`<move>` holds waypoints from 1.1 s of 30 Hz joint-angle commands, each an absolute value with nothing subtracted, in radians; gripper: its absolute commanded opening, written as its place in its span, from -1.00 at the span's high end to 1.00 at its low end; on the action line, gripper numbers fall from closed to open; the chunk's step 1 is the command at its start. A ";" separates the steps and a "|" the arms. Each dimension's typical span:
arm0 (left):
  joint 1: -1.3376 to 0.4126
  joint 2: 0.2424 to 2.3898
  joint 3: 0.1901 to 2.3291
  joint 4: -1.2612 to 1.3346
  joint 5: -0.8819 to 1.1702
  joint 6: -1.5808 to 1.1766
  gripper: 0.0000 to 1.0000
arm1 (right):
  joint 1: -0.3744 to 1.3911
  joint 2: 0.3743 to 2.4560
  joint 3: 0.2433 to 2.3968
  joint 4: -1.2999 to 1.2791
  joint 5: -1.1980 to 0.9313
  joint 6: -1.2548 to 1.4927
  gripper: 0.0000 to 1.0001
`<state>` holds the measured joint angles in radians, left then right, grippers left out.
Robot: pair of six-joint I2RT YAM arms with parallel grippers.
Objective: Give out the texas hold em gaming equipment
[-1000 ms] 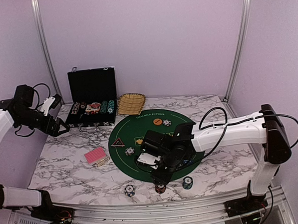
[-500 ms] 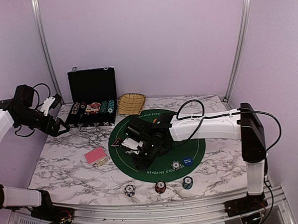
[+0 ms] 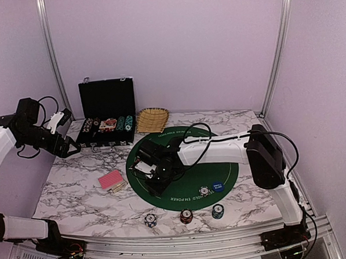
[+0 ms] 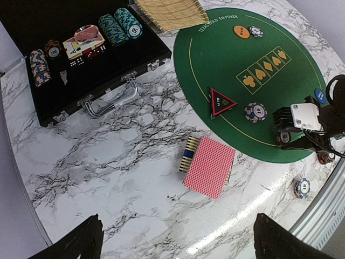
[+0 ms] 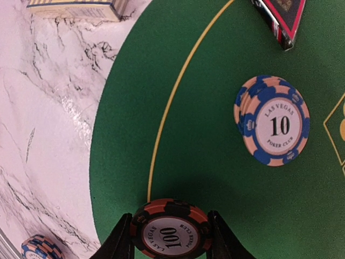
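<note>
Right wrist view: right hand point(image 5: 170, 245) closed on a black-and-orange chip marked 100 point(image 5: 171, 232), one finger point(image 5: 117, 244) on each side of its rim, over the left part of the green mat point(image 5: 205, 151), just inside the yellow line. Cannot tell if the chip touches the felt. Beyond it on the mat lies a blue-and-peach chip marked 10 point(image 5: 272, 120), apart from the held one; a corner of the black-red triangle marker point(image 5: 283, 16) shows at the top edge. Top view: right arm stretched across the mat to its left side; a striped chip point(image 3: 204, 191) and the blue disc point(image 3: 218, 186) lie just beside each other on the mat's near-right part. Three more chips point(image 3: 186, 216) in a row on the marble bench point(image 3: 77, 187) near the front edge, off the mat. Pink-red-backed cards point(image 3: 110, 180) in a stack on the bench left of the mat. Left wrist view: left hand point(image 4: 178, 245) wide open, nothing between its fingers, held high over the bench's left side. Orange disc point(image 4: 241, 32) on the mat's far part with a small chip point(image 4: 256, 32) beside it. Black case point(image 4: 81, 59) open at the back left, rows of chips inside — straw basket point(image 4: 167, 11) just right of it
</note>
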<state>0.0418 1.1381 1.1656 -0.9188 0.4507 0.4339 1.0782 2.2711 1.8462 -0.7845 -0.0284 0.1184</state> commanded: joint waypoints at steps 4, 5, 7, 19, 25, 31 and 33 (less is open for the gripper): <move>0.039 1.140 1.192 -0.942 0.453 0.435 -0.98 | 1.065 2.318 1.905 -0.732 -0.046 0.148 0.82; 0.039 1.140 1.190 -0.941 0.452 0.436 -0.98 | 1.063 2.320 1.903 -0.731 -0.041 0.149 0.82; 0.039 1.141 1.189 -0.942 0.450 0.437 -0.98 | 1.059 2.322 1.898 -0.722 -0.038 0.153 0.81; 0.040 1.171 1.205 -0.933 0.455 0.438 -0.98 | 1.055 2.313 1.869 -0.709 -0.030 0.162 0.15; 0.039 1.172 1.209 -0.934 0.448 0.431 -0.98 | 1.055 2.264 1.843 -0.694 -0.011 0.167 -0.13; 0.039 1.171 1.215 -0.934 0.444 0.422 -0.98 | 1.060 2.198 1.820 -0.696 -0.005 0.171 -0.22; 0.039 1.176 1.220 -0.934 0.442 0.418 -0.98 | 1.061 2.168 1.808 -0.699 0.018 0.171 -0.24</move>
